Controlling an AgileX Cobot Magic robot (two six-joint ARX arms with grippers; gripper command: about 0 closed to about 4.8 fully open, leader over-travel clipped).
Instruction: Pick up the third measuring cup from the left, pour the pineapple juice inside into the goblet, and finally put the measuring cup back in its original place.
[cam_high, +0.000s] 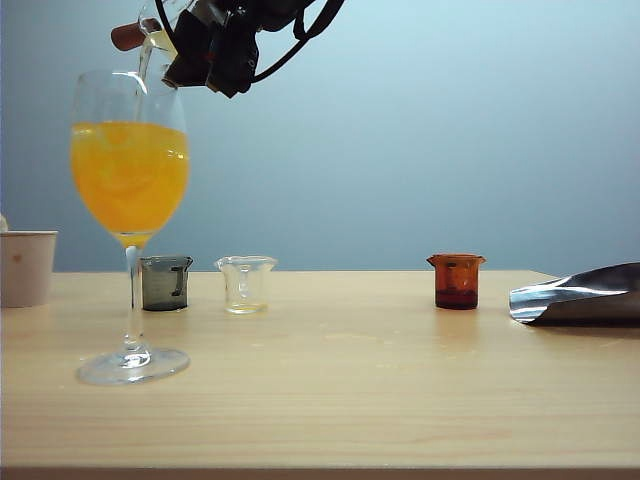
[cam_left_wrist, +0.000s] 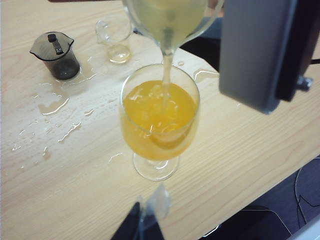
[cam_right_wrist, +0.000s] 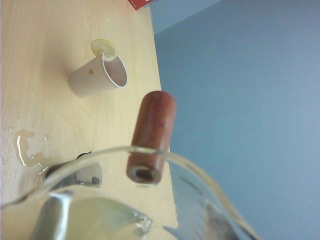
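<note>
1. Right gripper (cam_high: 205, 45): positioned high over the left part of the table, above the goblet (cam_high: 130, 190). Its jaws are clamped on the third measuring cup (cam_high: 158, 38), which is tilted with its reddish-brown handle (cam_right_wrist: 151, 136) pointing away from the gripper.
2. Left gripper (cam_left_wrist: 142, 227): only its dark tips show at the edge of the left wrist view, just in front of the goblet's foot. They are together; nothing is visibly held.
3. Pineapple juice (cam_left_wrist: 167, 75): a thin pale stream falls from the cup's lip into the goblet, which is already over half full of orange liquid.
4. Progress, judged: pickup done; pour in progress, with pale liquid remaining in the cup. Remaining: finish the pour, level the cup, return it to the bare patch between the clear cup (cam_high: 245, 283) and the amber cup (cam_high: 456, 280).
5. Clearances: the return gap looks wide. The grey cup (cam_high: 165, 282) and paper cup (cam_high: 27, 266) stand near the goblet. Spilled liquid (cam_left_wrist: 55, 100) wets the table (cam_high: 350, 400) there.
</note>
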